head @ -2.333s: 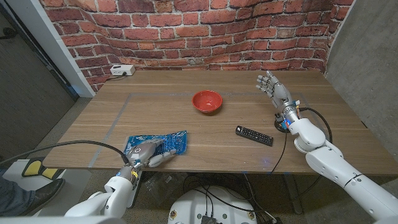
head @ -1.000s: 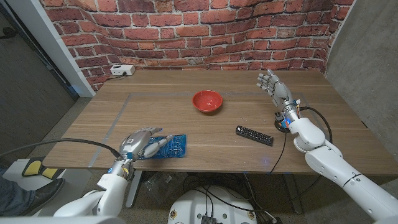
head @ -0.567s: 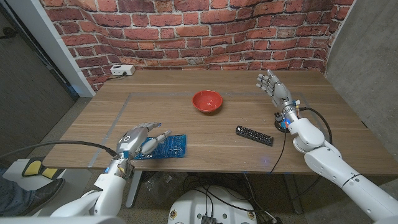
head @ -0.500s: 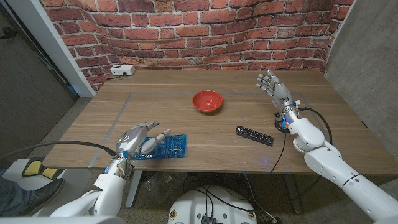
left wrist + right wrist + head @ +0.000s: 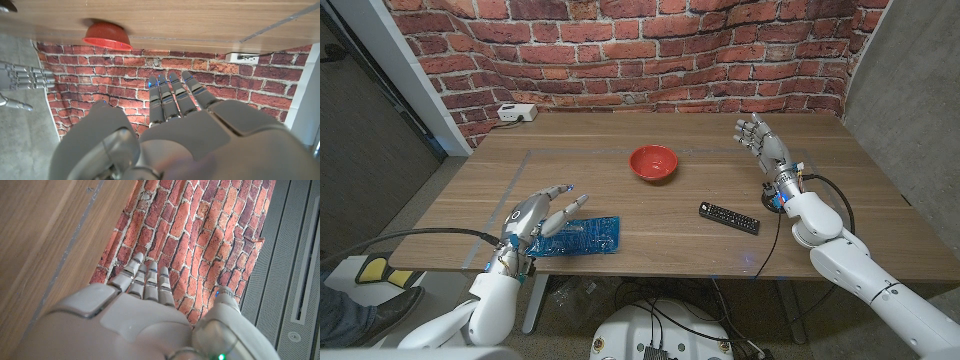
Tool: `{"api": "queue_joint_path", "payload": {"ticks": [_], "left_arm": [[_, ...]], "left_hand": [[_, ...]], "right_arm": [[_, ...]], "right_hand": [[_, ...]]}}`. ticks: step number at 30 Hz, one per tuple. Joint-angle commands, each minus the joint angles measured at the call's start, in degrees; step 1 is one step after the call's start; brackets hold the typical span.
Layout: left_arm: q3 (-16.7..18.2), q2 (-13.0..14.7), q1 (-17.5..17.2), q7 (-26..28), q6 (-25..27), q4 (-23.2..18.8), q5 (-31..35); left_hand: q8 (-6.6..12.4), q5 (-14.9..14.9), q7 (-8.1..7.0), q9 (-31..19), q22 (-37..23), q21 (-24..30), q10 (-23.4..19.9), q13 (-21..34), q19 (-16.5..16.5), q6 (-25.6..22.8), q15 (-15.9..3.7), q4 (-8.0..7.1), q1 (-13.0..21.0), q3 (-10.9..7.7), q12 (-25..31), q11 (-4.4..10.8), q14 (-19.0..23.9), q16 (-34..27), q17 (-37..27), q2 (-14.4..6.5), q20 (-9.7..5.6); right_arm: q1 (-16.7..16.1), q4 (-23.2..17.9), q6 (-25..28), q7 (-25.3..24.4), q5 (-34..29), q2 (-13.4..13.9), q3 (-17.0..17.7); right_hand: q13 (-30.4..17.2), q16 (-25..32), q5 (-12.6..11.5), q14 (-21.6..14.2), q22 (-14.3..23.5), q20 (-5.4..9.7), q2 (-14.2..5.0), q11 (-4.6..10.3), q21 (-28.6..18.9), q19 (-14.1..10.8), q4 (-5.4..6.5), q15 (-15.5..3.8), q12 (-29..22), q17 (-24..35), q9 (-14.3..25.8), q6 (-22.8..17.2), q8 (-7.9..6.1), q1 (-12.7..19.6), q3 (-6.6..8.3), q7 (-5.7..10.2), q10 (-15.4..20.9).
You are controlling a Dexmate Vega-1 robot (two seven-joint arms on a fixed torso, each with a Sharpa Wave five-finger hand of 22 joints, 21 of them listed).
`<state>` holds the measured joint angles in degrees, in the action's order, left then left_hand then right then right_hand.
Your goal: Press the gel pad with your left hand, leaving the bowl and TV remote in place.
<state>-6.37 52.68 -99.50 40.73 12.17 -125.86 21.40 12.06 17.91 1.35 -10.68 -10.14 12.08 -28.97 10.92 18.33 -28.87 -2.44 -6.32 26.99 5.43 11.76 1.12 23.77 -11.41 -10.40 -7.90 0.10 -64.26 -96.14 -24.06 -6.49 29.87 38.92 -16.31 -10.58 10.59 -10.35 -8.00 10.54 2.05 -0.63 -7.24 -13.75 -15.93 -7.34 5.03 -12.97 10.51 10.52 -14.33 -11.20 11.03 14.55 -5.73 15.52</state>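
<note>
Lifted now off the flat blue gel pad (image 5: 577, 234), our left hand (image 5: 538, 214) hovers above its left end, fingers spread, empty, pad unmoved near the front edge, right hand (image 5: 757, 137) open, raised, red round bowl (image 5: 653, 163), black TV remote (image 5: 728, 217) unmoved.

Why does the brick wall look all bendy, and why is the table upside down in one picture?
The brick wall is a printed cloth that hangs in folds. In the left wrist view the camera is turned over, so the table hangs on top with the red bowl under it. Close up, the left hand looks blurry there.
</note>
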Motion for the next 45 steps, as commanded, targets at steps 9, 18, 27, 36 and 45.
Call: {"api": "queue_joint_path", "payload": {"ticks": [9, 18, 27, 36, 45], "left_arm": [[1.7, -8.2, 6.3, -4.3, -19.8, 8.3, -10.8], [0.9, -11.8, 11.0, -10.1, -27.6, 13.0, -20.4], [-1.5, -14.8, 17.6, -14.7, -33.0, 18.3, -26.5], [-3.5, -16.0, 23.0, -17.8, -35.0, 21.7, -29.4], [-4.1, -15.1, 26.6, -21.6, -33.8, 23.1, -33.8]], "left_hand": [[0.29, -0.5, 0.43, -0.1, -0.1, 0.4, -1.2, 0.0, 1.2, -1.1, 0.25, 0.34, 0.6, -0.22, 0.3, -0.30, 1.3, -0.1, 0.0, -0.4, 0.16], [-0.35, -0.8, 1.25, -0.1, -0.1, 0.3, -0.4, 0.0, 1.6, 0.1, 0.79, 0.35, 0.9, -0.27, -0.2, -1.28, 0.8, 0.3, 0.0, -0.4, -0.25], [-0.84, -1.0, 1.43, -0.2, -0.1, -0.1, 0.6, 0.0, 0.8, 1.4, 1.02, 0.31, 1.0, -0.29, -0.6, -1.56, 0.0, 0.7, 0.0, -0.4, 0.04], [-1.55, -1.5, 1.44, -0.2, -0.1, -0.5, 2.3, 0.1, -0.1, 4.1, 1.42, 0.31, 1.3, -0.27, -1.0, -2.37, -1.6, 1.1, -0.1, -0.3, 0.58], [-2.13, -2.1, 1.76, -0.2, -0.2, -1.2, 5.3, 0.1, -2.5, 8.7, 2.27, 0.12, 1.1, 0.22, -1.4, -3.21, -4.5, 1.4, -0.1, 0.3, 0.70]], "right_arm": [[-0.1, 0.8, -1.1, 0.4, 0.4, -0.4, 0.3], [-0.1, 1.8, -2.4, 0.5, 0.1, -0.9, 0.2], [-0.6, 2.1, -3.1, -0.7, -0.3, -1.4, 0.6], [0.1, 3.6, -3.9, 0.1, -0.2, -2.0, 0.1], [0.7, 4.5, -3.6, 0.5, 0.0, -2.1, -0.2]], "right_hand": [[-0.2, 0.0, 0.2, -0.4, 0.1, -0.07, -0.05, 0.25, 0.2, -0.3, -0.19, -0.06, 0.2, 0.1, 0.3, -0.4, -0.02, 0.7, -0.04, -0.10, 0.6], [-0.2, 0.1, 0.1, -1.1, 0.1, 1.68, -0.07, 0.55, 0.1, -1.1, -0.43, -1.31, -0.1, 0.0, 0.2, -1.5, -0.34, 1.2, 0.06, 0.10, 1.6], [-0.1, -0.1, 0.1, -0.6, 0.0, 1.45, -0.08, 0.56, 0.5, -0.5, -0.62, -0.90, 0.1, -0.1, 0.2, -1.4, -0.23, 1.6, 0.13, 0.19, 1.4], [-0.1, -0.3, 0.1, 0.0, 0.0, 1.28, 0.11, 0.24, 0.9, 0.1, -0.65, -0.98, 0.4, -0.1, 0.2, -1.6, -0.23, 1.7, 0.01, 0.02, 0.8], [0.0, -0.3, 0.2, 0.2, 0.0, 1.08, 0.16, 0.04, 1.0, 0.4, -0.64, -0.90, 0.5, -0.1, 0.2, -1.4, -0.09, 1.7, -0.04, -0.19, 0.7]]}}
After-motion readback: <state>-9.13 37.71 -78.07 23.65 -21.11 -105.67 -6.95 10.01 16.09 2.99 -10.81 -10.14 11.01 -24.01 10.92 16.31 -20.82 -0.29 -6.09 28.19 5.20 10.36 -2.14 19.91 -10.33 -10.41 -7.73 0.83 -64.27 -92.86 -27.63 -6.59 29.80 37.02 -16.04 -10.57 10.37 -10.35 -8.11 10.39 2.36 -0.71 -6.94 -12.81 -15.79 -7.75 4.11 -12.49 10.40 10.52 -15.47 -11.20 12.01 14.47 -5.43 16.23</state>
